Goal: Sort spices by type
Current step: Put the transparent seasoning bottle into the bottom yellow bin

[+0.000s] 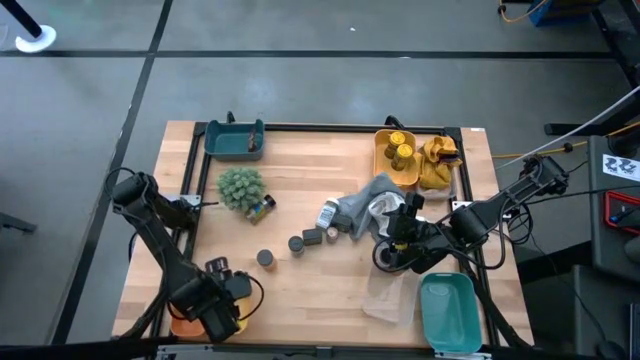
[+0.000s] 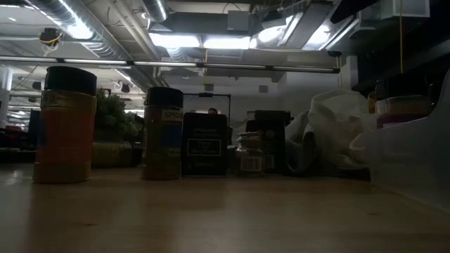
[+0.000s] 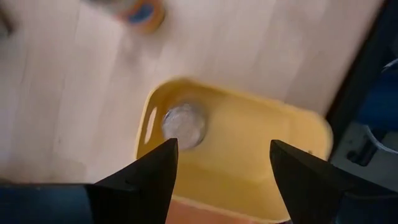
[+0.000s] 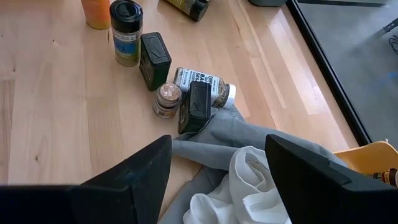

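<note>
Below, the left pincer gapes empty over a yellow bin; the right pincer, likewise open, overhangs the cloths.

- Bushy green plant ball on the wooden table.
- Dark teal bin just behind the plant ball, at the table's back edge.
- Grey cloth and white cloth, bunched together, well right of the plant ball.
- Light teal bin far from the plant ball, at the front right corner.
</note>
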### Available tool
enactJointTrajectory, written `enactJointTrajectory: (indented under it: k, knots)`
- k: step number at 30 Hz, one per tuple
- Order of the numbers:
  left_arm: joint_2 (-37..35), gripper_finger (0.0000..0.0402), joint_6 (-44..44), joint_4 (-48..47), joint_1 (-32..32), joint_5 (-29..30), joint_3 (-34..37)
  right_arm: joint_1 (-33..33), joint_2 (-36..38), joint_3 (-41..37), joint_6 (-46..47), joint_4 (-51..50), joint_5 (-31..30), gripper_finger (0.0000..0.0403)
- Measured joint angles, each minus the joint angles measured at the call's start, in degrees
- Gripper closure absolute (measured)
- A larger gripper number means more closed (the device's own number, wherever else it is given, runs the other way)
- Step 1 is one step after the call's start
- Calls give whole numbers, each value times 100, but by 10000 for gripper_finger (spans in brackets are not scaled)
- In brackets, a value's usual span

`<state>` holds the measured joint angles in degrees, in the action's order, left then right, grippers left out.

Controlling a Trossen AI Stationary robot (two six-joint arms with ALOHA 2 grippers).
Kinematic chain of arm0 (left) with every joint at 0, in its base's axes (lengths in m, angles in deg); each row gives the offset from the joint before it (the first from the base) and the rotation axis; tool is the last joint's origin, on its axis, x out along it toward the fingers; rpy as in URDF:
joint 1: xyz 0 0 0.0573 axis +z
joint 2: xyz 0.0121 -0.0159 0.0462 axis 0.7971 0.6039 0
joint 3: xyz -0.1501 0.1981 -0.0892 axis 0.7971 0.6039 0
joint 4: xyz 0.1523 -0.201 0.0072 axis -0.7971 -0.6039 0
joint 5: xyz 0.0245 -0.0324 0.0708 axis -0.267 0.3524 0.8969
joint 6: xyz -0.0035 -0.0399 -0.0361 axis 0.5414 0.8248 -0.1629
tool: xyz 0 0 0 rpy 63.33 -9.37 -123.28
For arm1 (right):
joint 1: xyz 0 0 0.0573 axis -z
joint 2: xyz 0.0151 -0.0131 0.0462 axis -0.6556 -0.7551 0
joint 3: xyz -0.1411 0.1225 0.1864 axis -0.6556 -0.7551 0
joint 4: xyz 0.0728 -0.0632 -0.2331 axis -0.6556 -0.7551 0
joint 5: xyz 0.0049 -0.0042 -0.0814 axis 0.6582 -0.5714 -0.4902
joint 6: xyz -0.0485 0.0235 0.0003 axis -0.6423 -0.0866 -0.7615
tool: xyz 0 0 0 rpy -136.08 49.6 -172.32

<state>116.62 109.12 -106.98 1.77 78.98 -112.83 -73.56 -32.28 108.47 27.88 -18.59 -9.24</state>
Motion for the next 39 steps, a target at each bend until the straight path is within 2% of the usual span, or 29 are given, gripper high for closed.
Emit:
enactJointTrajectory:
  k: [9,14,25,32,39]
  knots:
    - [-6,164,-1517,533,797,519,-428,0,0,0,0,-2,0,145]
    - [-4,164,-2863,1413,1352,581,-428,0,0,0,0,-2,0,145]
    - [-4,164,-5162,3554,2325,592,-428,0,0,0,0,-4,0,145]
    - [313,164,-5423,4590,3109,622,-428,0,2,0,0,-25,0,145]
    - [781,164,-4979,4640,3899,179,-428,0,2,0,0,-48,0,145]
